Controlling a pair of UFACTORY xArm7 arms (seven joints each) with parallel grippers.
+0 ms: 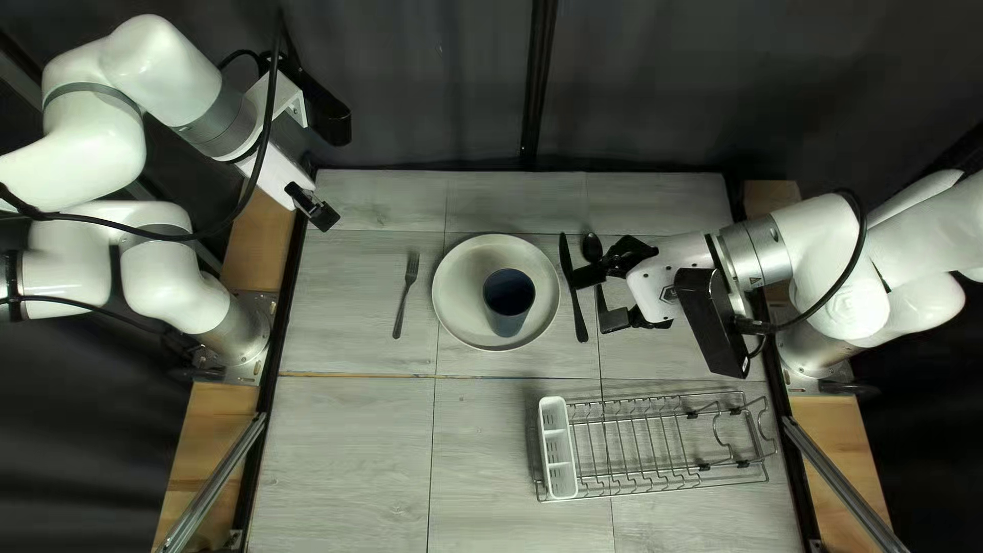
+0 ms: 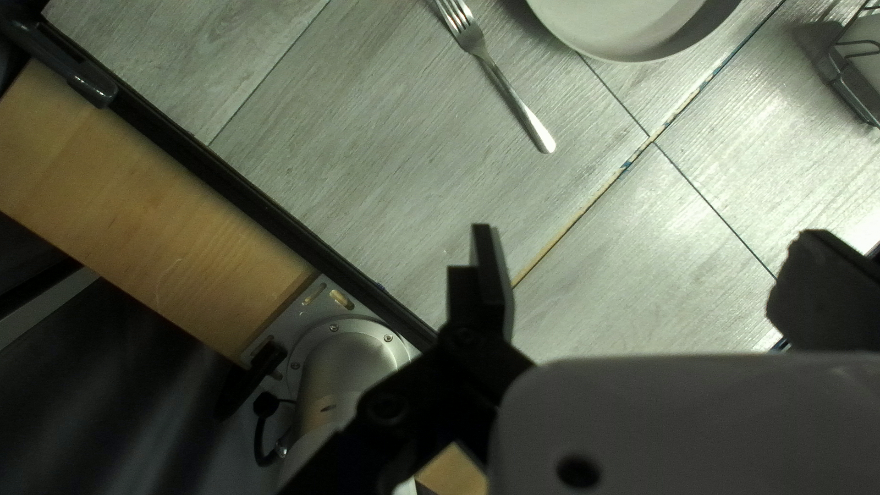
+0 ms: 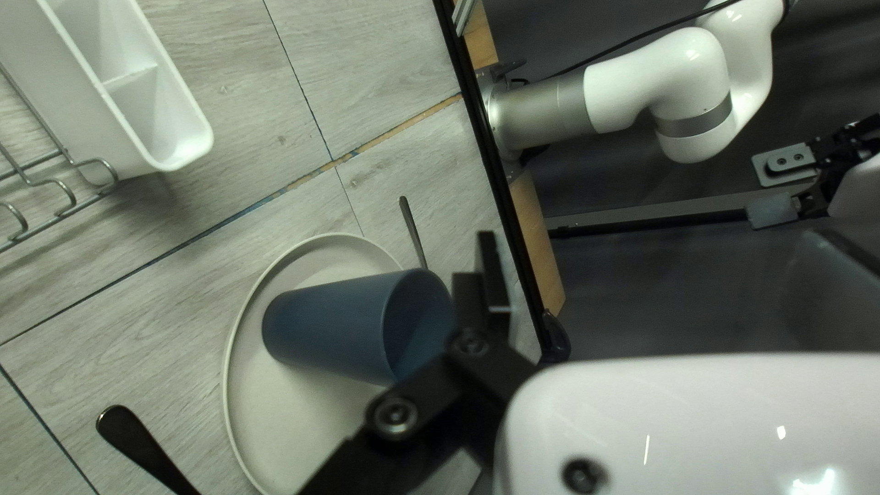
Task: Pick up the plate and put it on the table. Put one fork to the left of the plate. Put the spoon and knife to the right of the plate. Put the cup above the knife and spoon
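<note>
The left tool point(image 1: 316, 209) hung released near the bench's point(image 1: 348, 440) far left corner. The fork point(image 1: 408, 287) lay left of the plate point(image 1: 463, 277), on which the cup point(image 1: 507, 320) stood upright. Just right of the plate lay the knife point(image 1: 575, 302), then the spoon point(image 1: 592, 247), partly hidden by the right tool point(image 1: 593, 299), also released.

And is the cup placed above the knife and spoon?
No, in the top left view the cup sits on the plate, left of the knife and spoon.
</note>
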